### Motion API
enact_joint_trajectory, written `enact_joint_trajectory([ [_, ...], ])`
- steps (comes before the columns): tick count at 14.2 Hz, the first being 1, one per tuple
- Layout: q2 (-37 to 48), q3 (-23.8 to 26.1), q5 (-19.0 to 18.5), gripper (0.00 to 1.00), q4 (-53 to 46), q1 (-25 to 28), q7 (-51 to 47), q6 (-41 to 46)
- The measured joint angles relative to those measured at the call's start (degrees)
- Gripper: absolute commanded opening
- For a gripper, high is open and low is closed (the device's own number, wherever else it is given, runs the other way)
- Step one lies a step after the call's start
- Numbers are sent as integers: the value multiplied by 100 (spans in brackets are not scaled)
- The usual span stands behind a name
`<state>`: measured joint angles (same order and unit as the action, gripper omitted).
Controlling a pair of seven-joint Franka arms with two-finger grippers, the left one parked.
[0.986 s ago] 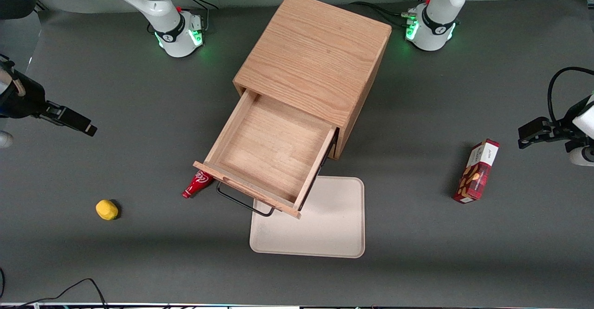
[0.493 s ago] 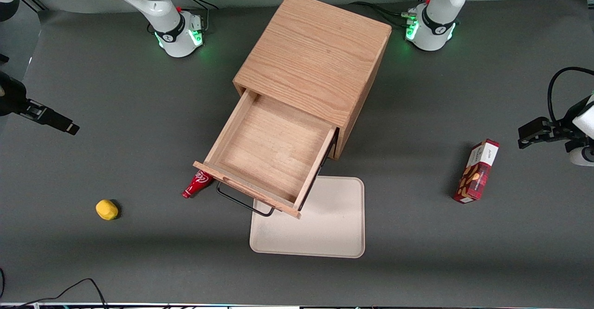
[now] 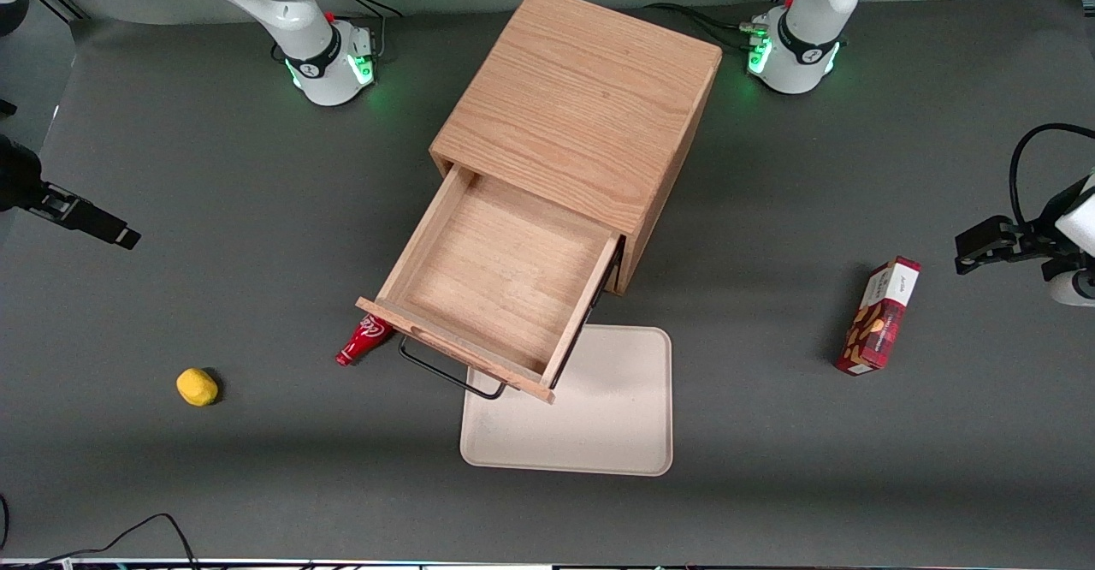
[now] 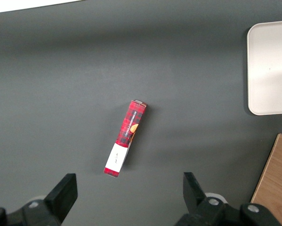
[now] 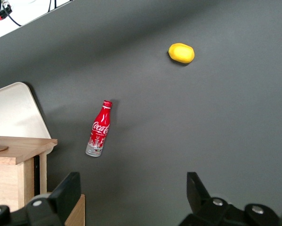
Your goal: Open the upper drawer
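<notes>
The upper drawer (image 3: 496, 279) of the light oak cube cabinet (image 3: 582, 99) stands pulled far out, its plain wood tray bare, its black wire handle (image 3: 449, 371) at the front. The drawer's front corner shows in the right wrist view (image 5: 18, 150). My right gripper (image 3: 103, 229) is open and holds nothing, high over the mat toward the working arm's end of the table, well away from the drawer. Its two fingers stand wide apart in the right wrist view (image 5: 131, 197). The lower drawer is hidden under the upper one.
A red cola bottle (image 3: 363, 340) lies on the mat beside the drawer front. A yellow lemon (image 3: 197, 386) lies toward the working arm's end. A cream tray (image 3: 599, 416) lies in front of the cabinet. A red snack box (image 3: 879, 315) lies toward the parked arm's end.
My right gripper has drawn back from the cabinet toward the working arm's end of the table, most of it in the first half second. The drawer has not moved.
</notes>
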<state>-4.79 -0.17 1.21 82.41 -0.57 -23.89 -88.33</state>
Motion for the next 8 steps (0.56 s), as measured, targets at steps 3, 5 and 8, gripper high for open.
enact_joint_trajectory([
  [3, -1, 2, 0, 100, -53, 3, 0, 63],
  [5, -6, 6, 0, 100, -78, 11, 0, 65],
  [8, -22, 9, 0, 100, -88, 16, 0, 65],
])
